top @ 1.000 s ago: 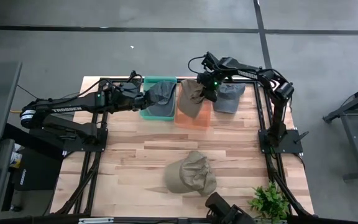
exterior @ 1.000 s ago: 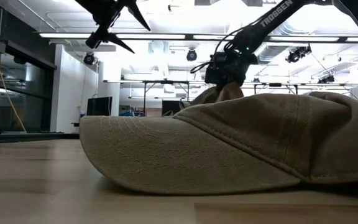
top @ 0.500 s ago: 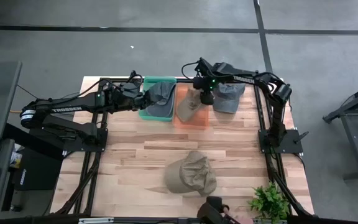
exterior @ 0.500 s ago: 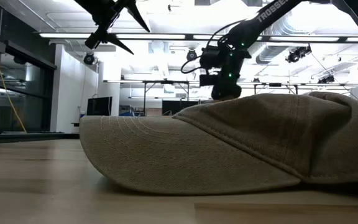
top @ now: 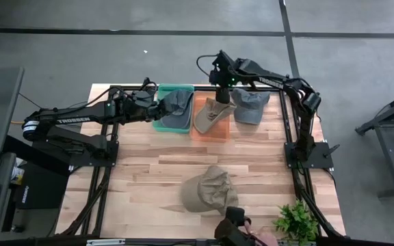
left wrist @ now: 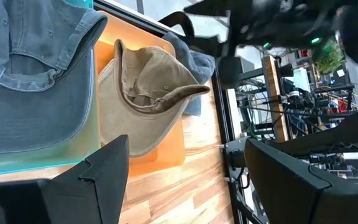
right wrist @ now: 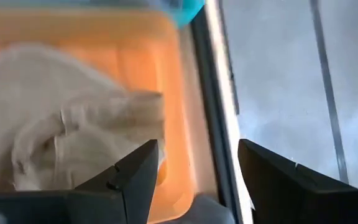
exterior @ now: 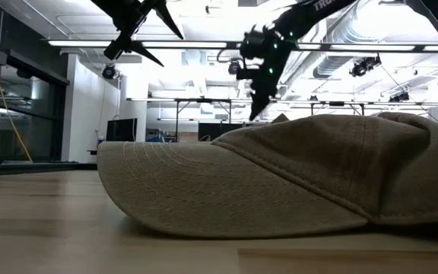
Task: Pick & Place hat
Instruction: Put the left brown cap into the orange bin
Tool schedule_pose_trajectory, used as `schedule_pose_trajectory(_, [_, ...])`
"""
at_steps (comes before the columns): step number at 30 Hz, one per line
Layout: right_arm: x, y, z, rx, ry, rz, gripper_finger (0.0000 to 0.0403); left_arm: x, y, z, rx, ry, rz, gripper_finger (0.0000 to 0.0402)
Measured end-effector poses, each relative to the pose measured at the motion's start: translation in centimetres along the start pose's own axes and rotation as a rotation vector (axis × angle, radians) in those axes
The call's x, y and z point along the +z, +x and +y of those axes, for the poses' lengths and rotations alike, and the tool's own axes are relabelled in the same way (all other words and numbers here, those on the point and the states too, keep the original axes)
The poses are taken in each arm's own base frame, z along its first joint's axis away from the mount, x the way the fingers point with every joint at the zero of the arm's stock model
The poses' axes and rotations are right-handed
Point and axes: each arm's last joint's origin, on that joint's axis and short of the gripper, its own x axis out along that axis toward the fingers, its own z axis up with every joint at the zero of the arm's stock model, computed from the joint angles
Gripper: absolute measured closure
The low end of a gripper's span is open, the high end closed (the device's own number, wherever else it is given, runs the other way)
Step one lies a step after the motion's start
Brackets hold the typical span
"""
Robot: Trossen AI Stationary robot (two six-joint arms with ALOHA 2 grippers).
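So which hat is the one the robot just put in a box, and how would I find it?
Look at the far edge of the wooden table, where two trays sit side by side. The tan hat lies in the orange tray, just under the open right gripper. Its neighbour in the teal tray is a grey-blue hat, and another tan hat sits alone on the bare wood.

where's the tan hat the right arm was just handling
In the high view the tan hat lies in the orange bin at the table's far edge, between the teal bin and a grey hat; the right hand hangs open above it.
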Motion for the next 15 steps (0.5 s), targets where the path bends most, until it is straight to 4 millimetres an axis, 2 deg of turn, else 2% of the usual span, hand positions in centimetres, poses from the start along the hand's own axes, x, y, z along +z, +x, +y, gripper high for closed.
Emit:
schedule_pose_trajectory(3, [0.9, -1.9, -0.2, 0.073, 0.072, -0.021, 0.0186, 0.0, 0.0, 0.0, 0.000, 0.000, 0.000, 0.0126])
schedule_pose_trajectory(6, [1.6, -3.6, 0.9, 0.220, 0.060, -0.025, 0.0189, 0.0, 0.0, 0.0, 0.000, 0.000, 0.000, 0.0126])
schedule_pose_trajectory(11, [2.2, -5.2, 4.7, 0.375, -0.128, 0.037, 0.0194, 0.0, 0.0, 0.0, -0.003, 0.022, 0.011, 0.0126])
schedule_pose_trajectory(15, [2.3, -4.5, 7.9, 0.445, -0.256, 0.076, 0.0194, 0.0, 0.0, 0.0, -0.004, 0.027, 0.016, 0.0126])
